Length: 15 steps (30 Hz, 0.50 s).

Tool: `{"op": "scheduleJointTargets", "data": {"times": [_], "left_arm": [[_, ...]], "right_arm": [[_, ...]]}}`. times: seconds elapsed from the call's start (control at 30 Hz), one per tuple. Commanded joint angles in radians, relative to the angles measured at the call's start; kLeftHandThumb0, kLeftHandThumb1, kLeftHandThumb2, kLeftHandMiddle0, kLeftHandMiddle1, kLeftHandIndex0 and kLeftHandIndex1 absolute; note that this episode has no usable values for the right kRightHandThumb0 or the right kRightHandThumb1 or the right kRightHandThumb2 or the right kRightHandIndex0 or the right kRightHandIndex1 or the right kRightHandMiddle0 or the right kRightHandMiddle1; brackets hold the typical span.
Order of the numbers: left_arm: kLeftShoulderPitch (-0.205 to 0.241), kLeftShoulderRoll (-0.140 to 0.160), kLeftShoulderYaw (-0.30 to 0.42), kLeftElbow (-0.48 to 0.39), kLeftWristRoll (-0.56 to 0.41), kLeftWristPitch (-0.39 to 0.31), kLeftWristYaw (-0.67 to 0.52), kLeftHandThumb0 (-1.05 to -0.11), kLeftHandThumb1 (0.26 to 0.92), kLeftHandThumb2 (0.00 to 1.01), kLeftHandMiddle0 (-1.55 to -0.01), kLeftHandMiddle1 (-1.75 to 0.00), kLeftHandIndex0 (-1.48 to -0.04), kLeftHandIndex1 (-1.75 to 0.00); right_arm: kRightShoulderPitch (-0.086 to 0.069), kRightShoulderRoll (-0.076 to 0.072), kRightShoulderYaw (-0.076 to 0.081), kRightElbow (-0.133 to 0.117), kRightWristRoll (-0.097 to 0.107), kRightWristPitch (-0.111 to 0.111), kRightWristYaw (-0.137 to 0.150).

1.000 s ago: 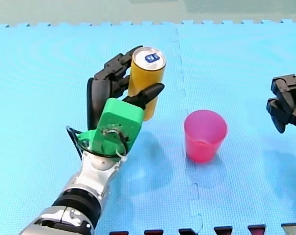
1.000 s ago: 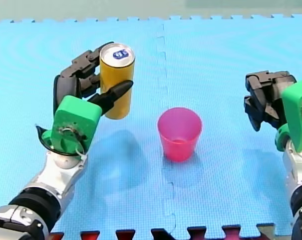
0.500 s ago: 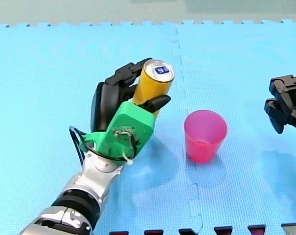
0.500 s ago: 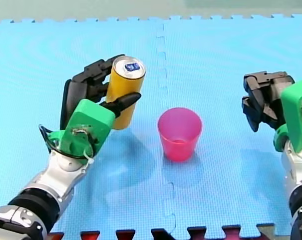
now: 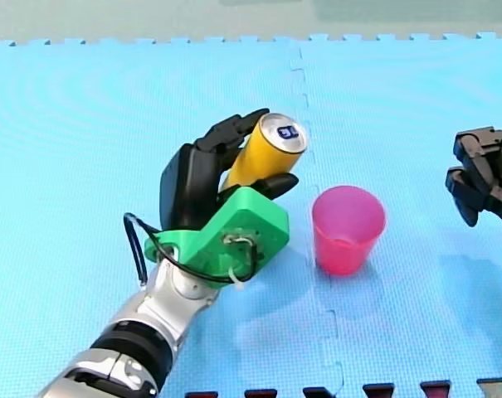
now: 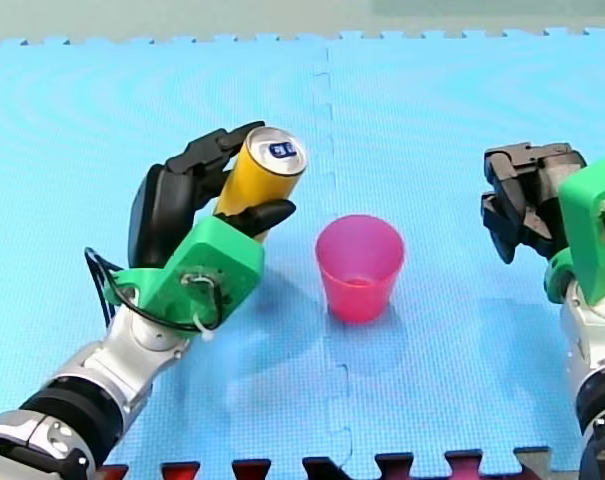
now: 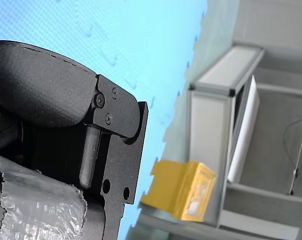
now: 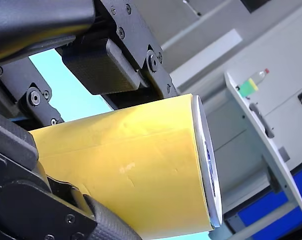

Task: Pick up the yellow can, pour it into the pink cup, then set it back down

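Gripping the yellow can mid-body in the clamped fingers and thumb of the left hand, centre frame, leaning toward the pink cup just right of it, not touching. Likely handling as stiff, smooth and light. Holding the open, empty right hand at the right edge, nothing blocking the pour.

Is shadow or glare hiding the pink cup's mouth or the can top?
First head view: the left robot hand, holding the tilted yellow can, shadows the blue mat beside the pink cup; the cup's mouth is evenly lit; right robot hand at the right edge. Second wrist view: can's lid edge clear, no glare.
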Motion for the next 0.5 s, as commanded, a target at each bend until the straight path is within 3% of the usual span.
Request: {"op": "scheduleJointTargets", "data": {"times": [0.0, 0.23, 0.47], "left_arm": [[-0.005, 0.005, -0.008, -0.003, 0.005, 0.003, 0.011, -0.426, 0.816, 0.00, -1.28, 0.00, -1.19, 0.00], [-0.011, 0.018, -0.031, -0.002, 0.025, 0.009, 0.026, -0.431, 0.809, 0.00, -1.27, 0.00, -1.19, 0.00], [-0.015, 0.035, -0.062, -0.001, 0.059, -0.033, 0.058, -0.437, 0.796, 0.00, -1.29, -0.01, -1.20, 0.00]], "right_arm": [[-0.004, -0.002, 0.002, -0.004, 0.000, -0.006, -0.005], [-0.005, -0.002, 0.015, -0.006, -0.014, -0.014, -0.029], [-0.004, -0.002, 0.020, -0.005, -0.017, -0.020, -0.037]]}}
